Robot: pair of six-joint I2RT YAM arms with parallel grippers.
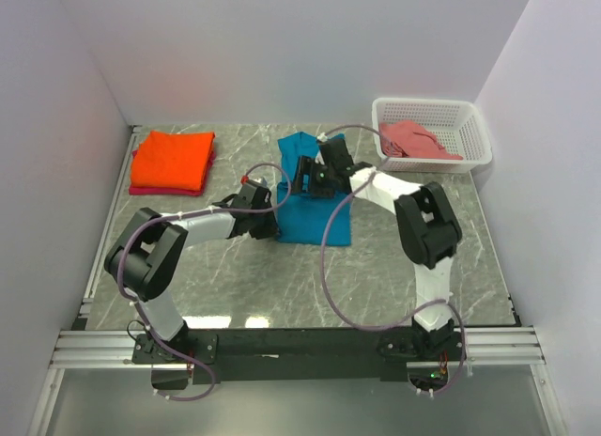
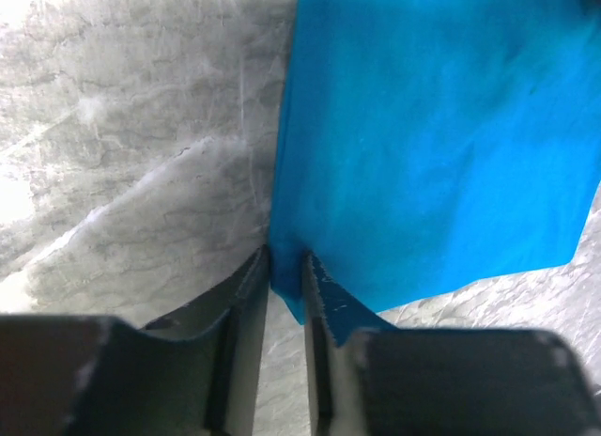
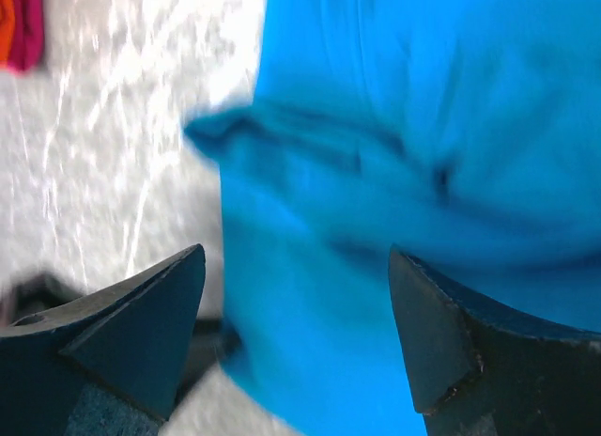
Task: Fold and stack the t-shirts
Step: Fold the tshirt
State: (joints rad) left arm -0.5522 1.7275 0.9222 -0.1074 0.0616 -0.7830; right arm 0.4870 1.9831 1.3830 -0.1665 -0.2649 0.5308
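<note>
Left jaws — pinching teal t-shirt point(image 2: 432, 135) edge.

teal t-shirt point(image 3: 376, 173) blurred, magenta t-shirt point(image 1: 155, 190) mostly hidden under orange t-shirt point(image 1: 174, 159)

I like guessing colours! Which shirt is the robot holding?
The teal-blue t-shirt in the middle: the left gripper pinches its edge. The orange t-shirt and magenta t-shirt sit stacked far left, the salmon-pink t-shirt in the basket.
</note>
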